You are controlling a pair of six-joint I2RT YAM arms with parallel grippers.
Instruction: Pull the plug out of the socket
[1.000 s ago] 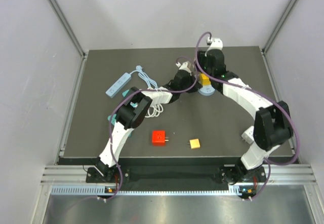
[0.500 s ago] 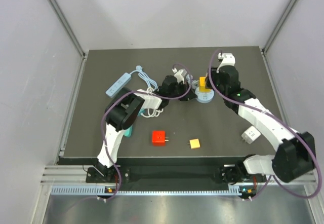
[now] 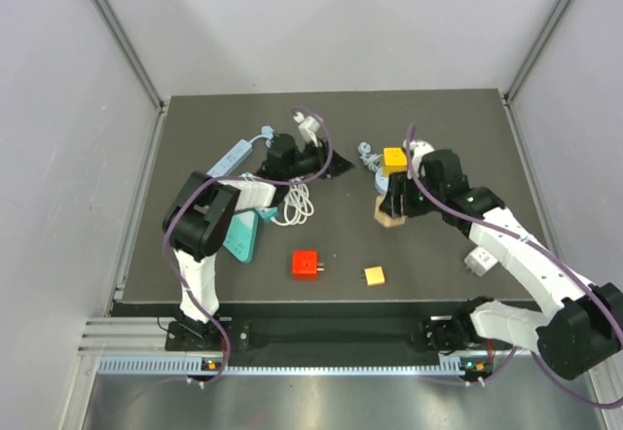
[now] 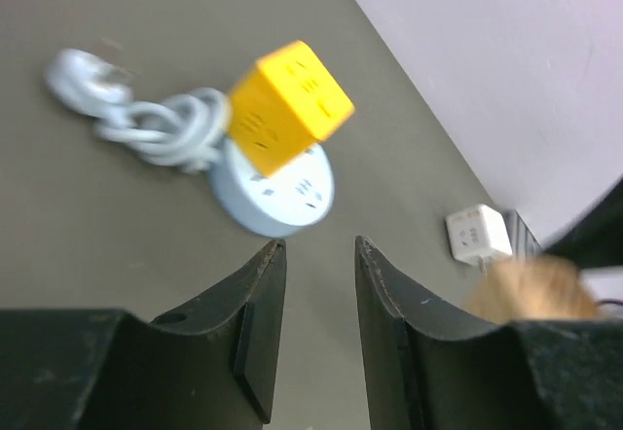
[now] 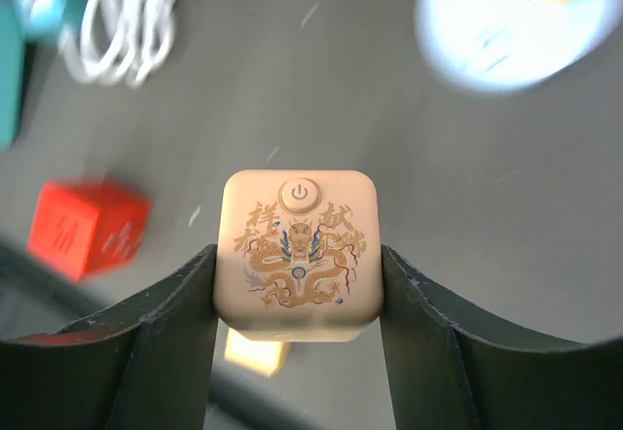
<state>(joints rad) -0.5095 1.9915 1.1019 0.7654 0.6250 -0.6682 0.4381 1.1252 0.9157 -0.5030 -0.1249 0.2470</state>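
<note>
Peach cube plug (image 5: 298, 267), gold dragon print, in right pincer (image 5: 297, 253)

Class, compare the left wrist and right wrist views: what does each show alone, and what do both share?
Left wrist only: a small white square adapter and the open left gripper. Right wrist only: a red plastic cube and the dragon print on the beige cube in the right gripper. Both: the yellow cube plug on the round pale-blue socket.

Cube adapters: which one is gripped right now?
The beige dragon-print cube, clamped in the right gripper; the red cube lies loose on the table, the yellow cube sits on the round socket.
</note>
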